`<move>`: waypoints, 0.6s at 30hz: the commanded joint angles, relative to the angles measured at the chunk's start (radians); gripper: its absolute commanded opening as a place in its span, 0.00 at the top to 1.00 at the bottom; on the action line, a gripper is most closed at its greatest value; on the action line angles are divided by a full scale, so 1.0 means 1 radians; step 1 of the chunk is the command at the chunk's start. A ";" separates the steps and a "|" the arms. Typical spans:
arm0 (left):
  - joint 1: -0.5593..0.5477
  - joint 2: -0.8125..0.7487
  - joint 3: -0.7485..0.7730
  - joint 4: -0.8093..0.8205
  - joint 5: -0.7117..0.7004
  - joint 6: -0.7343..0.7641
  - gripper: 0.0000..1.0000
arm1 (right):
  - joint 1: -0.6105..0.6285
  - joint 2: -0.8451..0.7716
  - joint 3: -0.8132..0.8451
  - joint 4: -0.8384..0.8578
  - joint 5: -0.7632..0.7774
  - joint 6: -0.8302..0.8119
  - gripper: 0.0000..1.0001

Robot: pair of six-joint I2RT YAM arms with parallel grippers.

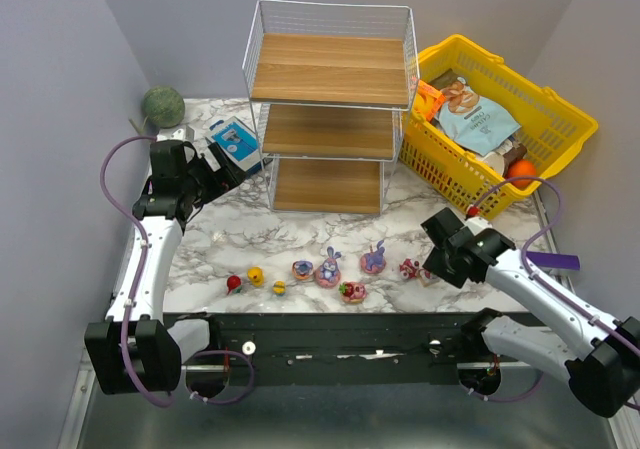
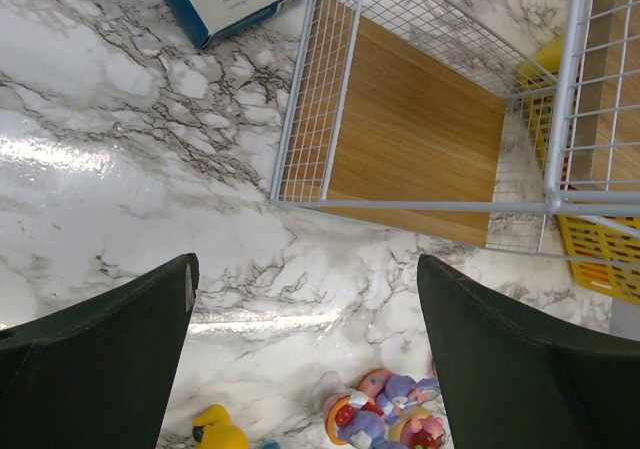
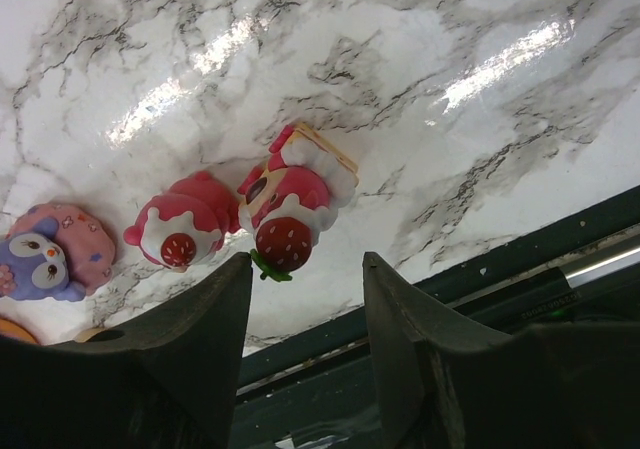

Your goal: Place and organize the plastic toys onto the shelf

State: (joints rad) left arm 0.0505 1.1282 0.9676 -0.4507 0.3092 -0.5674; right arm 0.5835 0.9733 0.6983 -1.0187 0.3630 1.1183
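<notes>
The plastic toys lie in a loose row near the table's front edge, from a red one (image 1: 233, 284) and a yellow one (image 1: 256, 276), past a purple bunny-eared one (image 1: 328, 268), to a pink-red one (image 1: 410, 268). My right gripper (image 1: 440, 254) is low beside that right end. It is half open (image 3: 305, 269) and closing, and a strawberry-topped pink-red toy (image 3: 290, 204) lies just beyond its fingertips, with nothing between them. A second cake-like toy (image 3: 180, 231) lies to the left. My left gripper (image 1: 225, 174) hangs open (image 2: 305, 279) above bare marble, left of the shelf (image 1: 330, 119). The shelf's boards are bare.
A yellow basket (image 1: 560, 109) with snack packets stands right of the shelf. A blue-white box (image 1: 235, 141) lies at the shelf's left, and a green ball (image 1: 162, 106) sits in the far left corner. A black rail (image 1: 330, 334) runs along the near edge.
</notes>
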 commanded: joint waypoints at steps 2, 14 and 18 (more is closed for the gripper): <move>0.002 0.012 0.011 0.012 0.016 0.006 0.01 | 0.006 0.013 -0.031 0.075 0.037 0.008 0.46; 0.003 0.022 0.022 0.003 0.022 0.015 0.01 | 0.004 0.047 -0.028 0.140 0.031 -0.084 0.89; 0.003 0.019 0.014 0.007 0.047 0.024 0.01 | 0.003 0.001 0.030 0.141 0.042 -0.221 0.99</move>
State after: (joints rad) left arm 0.0505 1.1492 0.9684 -0.4511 0.3111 -0.5655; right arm 0.5835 1.0111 0.6689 -0.9138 0.3725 1.0275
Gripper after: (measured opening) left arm 0.988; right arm 0.089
